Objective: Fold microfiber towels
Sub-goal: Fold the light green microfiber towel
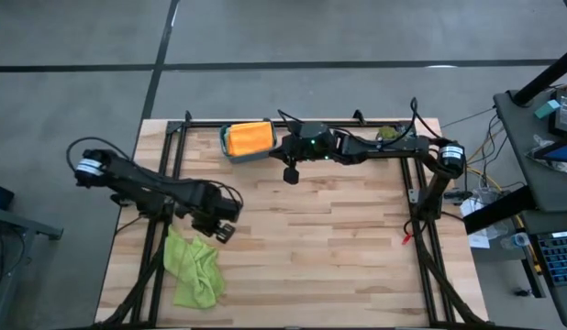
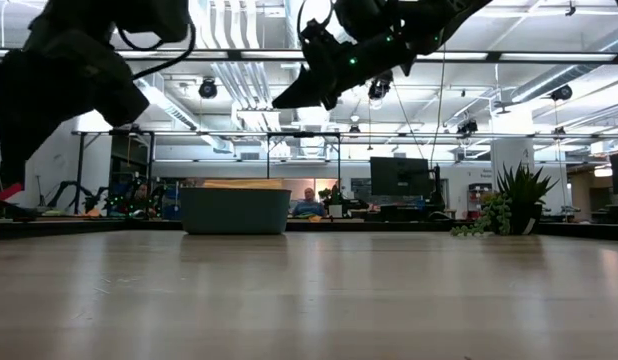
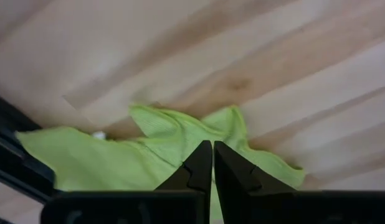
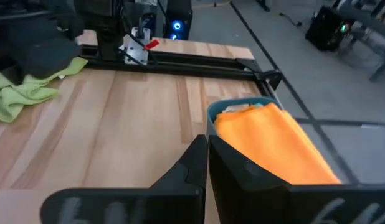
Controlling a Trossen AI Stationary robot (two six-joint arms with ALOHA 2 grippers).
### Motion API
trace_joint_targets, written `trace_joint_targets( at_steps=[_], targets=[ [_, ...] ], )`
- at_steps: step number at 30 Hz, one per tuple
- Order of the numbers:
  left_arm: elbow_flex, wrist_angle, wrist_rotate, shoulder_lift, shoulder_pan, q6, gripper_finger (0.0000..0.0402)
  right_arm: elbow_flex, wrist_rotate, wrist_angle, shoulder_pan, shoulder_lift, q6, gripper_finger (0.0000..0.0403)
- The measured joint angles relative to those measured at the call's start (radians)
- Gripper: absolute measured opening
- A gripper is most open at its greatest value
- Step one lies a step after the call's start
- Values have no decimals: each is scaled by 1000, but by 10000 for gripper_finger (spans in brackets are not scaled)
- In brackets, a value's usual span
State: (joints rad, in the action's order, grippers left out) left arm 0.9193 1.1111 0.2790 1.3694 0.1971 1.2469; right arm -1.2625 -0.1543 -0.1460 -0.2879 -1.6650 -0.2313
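the lime green towel (image 1: pixel 194 268) lies crumpled near the desk's (image 1: pixel 320 247) front left corner. the left pincer (image 1: pixel 219 229) hangs just above the towel's far edge, fingers pressed together and holding nothing. the orange towel (image 1: pixel 249 138) sits folded in the teal bin (image 1: pixel 230 152) at the desk's back edge. the right pincer (image 1: pixel 291 174) hovers beside the bin, closed and empty.

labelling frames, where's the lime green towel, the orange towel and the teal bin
lime green towel (image 1: pixel 194 269), high view, middle of the crumpled cloth
orange towel (image 4: pixel 273 144), right wrist view, its top face
teal bin (image 2: pixel 235 211), low view, its side wall
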Motion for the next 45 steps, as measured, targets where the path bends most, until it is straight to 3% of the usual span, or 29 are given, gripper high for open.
trace_joint_targets(
  at_steps=[5,11,18,23,31,39,45],
  targets=[
    [86,-19,-7,87,113,74,8,-18,-1,-17,0,0,-42,8],
    [143,-29,-35,148,274,166,62,-47,-1,-24,0,0,-15,8],
    [114,-39,-38,202,304,211,156,-47,-2,-5,0,0,-15,9],
    [88,-37,-18,221,301,180,192,-48,-2,-7,0,0,-15,9],
    [37,-37,-14,216,293,157,196,-49,-1,3,0,0,-15,9],
    [-51,-184,-25,216,279,150,194,-49,-1,15,0,0,-15,9],
    [-58,-187,-60,216,252,80,146,-50,-1,31,0,0,-15,9]
  ],
)
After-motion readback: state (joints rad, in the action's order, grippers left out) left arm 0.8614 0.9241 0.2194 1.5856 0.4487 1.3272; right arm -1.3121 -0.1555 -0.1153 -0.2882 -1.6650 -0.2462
